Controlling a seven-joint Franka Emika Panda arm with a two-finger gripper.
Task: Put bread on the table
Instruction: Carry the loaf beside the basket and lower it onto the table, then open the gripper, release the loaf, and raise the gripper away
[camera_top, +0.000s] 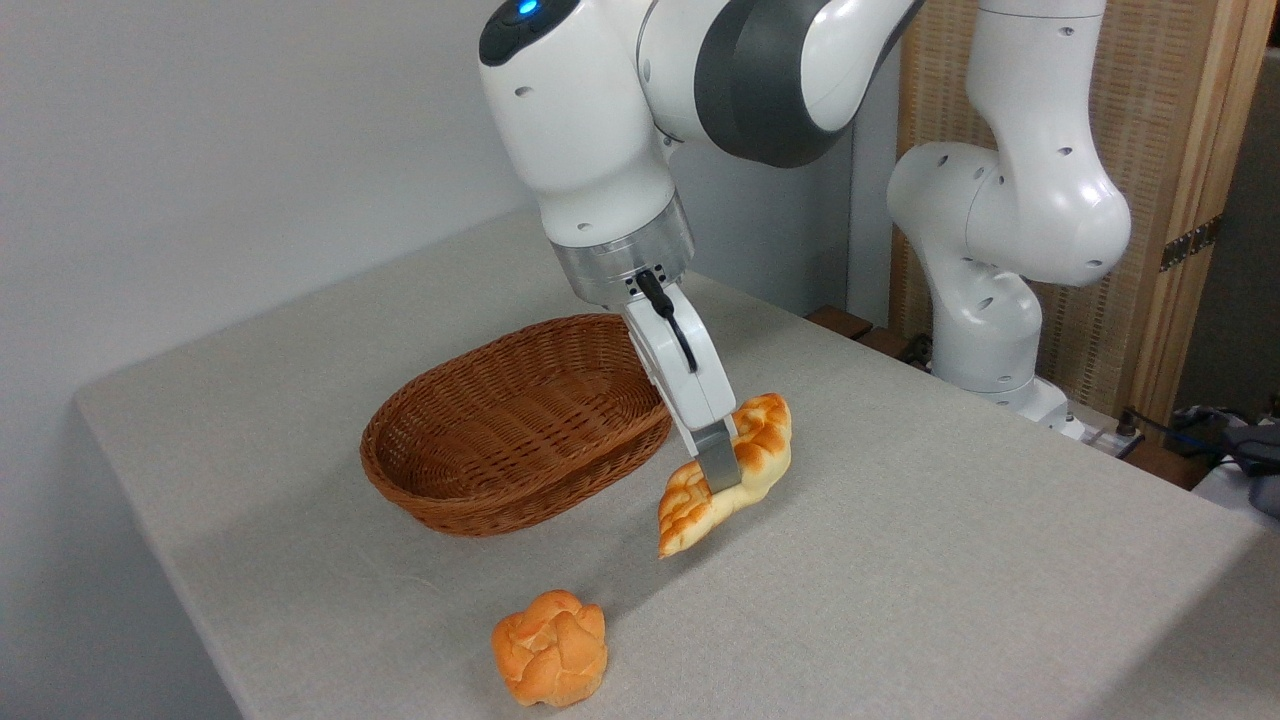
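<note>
Bread (728, 472) clamped midway in pincer (720, 468), tilted

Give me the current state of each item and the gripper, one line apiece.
braided bread: gripped at its middle, tilted, outside the basket, low over the cloth; contact unclear.
gripper: shut on the braided bread.
wicker basket: upright, empty.
round roll: resting on the cloth near the front edge, untouched.
table: cloth-covered.

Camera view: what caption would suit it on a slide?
Gripper holds the bread tilted over the table, beside the basket.
</note>
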